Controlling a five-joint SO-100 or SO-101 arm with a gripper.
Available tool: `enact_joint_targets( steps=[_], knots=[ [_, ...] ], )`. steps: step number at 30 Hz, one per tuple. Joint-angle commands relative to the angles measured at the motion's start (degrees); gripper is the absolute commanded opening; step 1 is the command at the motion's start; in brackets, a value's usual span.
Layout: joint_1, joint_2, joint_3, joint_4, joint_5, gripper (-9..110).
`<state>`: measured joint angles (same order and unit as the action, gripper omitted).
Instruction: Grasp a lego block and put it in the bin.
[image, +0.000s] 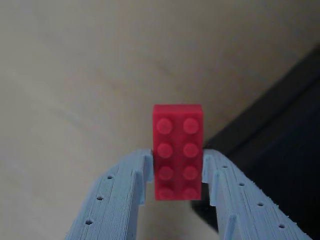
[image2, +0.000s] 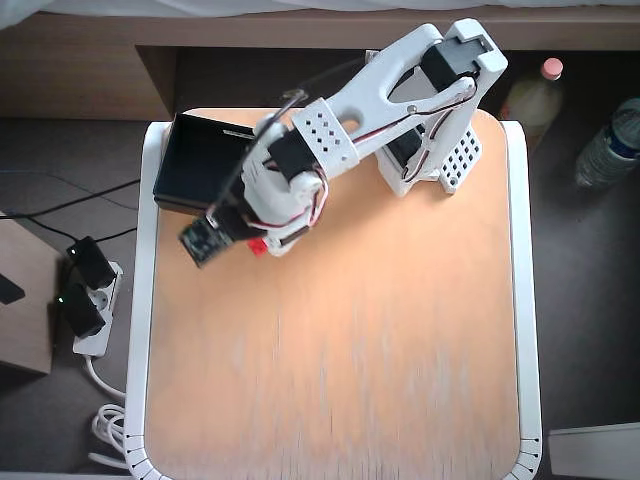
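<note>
Pincer (image: 177, 172) clamped on the red lego block (image: 178, 150), studs facing the wrist view; bin (image2: 195, 160) beside it, at the counter (image2: 350, 340) corner.

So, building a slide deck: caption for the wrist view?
Gripper holding the red lego block above the table, beside the black bin.

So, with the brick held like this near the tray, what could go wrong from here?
1. The gripper clamps only the lower half of the red lego block; the upper half sticks out, so it might pivot or slip during travel.
2. In the overhead view the block seems to be beside the black bin, not over it. Opening now would probably drop it on the table.
</note>
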<state>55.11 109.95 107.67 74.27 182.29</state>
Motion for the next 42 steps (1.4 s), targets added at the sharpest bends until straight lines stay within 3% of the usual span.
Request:
enact_joint_targets(
  steps=[1,21,42],
  knots=[
    [4.7,4.6,-8.3,1.1,-0.4,0],
    [19.3,4.5,-8.0,1.2,0.1,1],
    [23.0,3.7,-4.7,0.9,0.7,1]
  ],
)
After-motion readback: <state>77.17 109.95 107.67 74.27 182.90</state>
